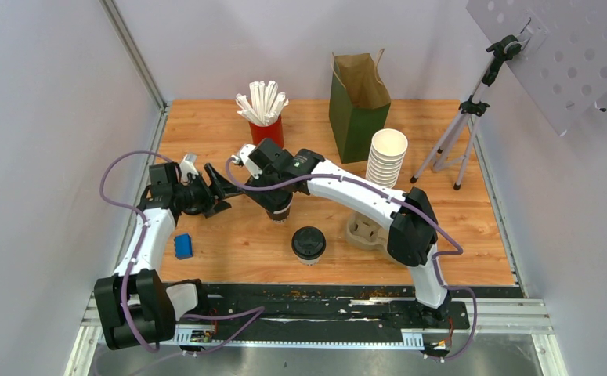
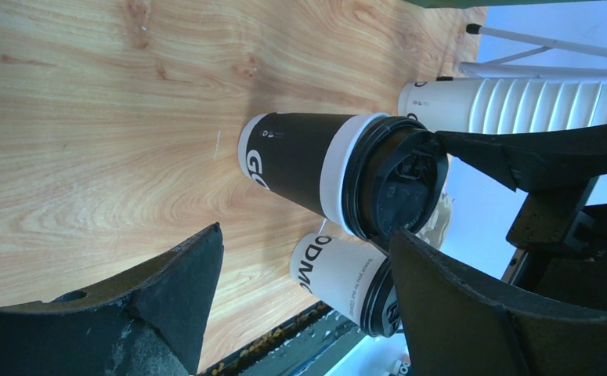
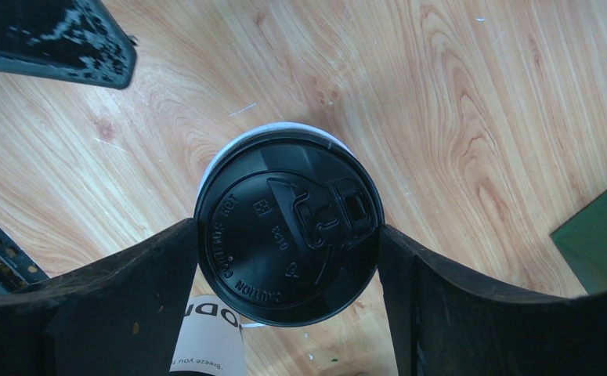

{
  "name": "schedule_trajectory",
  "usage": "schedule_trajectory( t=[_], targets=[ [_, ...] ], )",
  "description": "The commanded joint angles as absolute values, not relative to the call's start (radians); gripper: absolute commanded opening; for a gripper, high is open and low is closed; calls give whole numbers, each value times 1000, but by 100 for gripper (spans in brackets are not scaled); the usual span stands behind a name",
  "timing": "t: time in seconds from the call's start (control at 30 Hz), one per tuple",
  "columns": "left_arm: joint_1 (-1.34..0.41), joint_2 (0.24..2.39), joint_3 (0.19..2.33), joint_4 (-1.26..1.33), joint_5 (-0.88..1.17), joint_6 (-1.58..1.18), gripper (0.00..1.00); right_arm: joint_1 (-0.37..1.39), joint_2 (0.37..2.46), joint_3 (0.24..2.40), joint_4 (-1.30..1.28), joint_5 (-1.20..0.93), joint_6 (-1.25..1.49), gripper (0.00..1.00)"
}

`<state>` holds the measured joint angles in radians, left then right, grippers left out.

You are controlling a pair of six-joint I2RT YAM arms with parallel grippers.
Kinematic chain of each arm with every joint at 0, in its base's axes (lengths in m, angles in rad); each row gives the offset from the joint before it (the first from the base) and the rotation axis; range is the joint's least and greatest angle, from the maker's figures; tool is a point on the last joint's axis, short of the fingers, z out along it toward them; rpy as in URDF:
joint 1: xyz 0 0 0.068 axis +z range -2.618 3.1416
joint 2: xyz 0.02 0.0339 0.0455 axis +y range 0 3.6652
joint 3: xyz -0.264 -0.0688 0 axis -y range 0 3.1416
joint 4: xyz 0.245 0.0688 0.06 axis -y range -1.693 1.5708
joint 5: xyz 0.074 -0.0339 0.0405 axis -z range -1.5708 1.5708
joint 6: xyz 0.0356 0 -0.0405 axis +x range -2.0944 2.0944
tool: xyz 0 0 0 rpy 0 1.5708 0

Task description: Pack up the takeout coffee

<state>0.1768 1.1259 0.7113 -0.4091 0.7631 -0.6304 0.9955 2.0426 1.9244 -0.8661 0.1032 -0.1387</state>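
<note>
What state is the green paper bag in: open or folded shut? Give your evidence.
Open. The green paper bag stands upright with its mouth spread wide, showing its brown inside in the top view.

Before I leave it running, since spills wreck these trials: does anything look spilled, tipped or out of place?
Only brown crumbs strewn along the black strip at the near edge. The white lidded cup and the dark lidded cup stand upright, lids on; no spill visible.
</note>
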Motion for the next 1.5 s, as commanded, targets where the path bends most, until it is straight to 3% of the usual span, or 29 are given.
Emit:
schedule_trajectory(
  t=[0.0, 0.17, 1.2, 1.47],
  targets=[
    [177, 1146, 694, -364, 808, -627, 84, 996, 2056, 1974, -847, 70, -158, 81],
    [178, 1160, 689, -359, 816, -620, 82, 994, 2061, 1973, -850, 92, -151, 76],
    [175, 1179, 660, -261, 885, -670, 80, 994, 1824, 1674, -583, 104, -142, 77],
    [152, 1179, 668, -257, 890, -662, 80, 956, 1776, 1566, -452, -25, -128, 77]
  ],
)
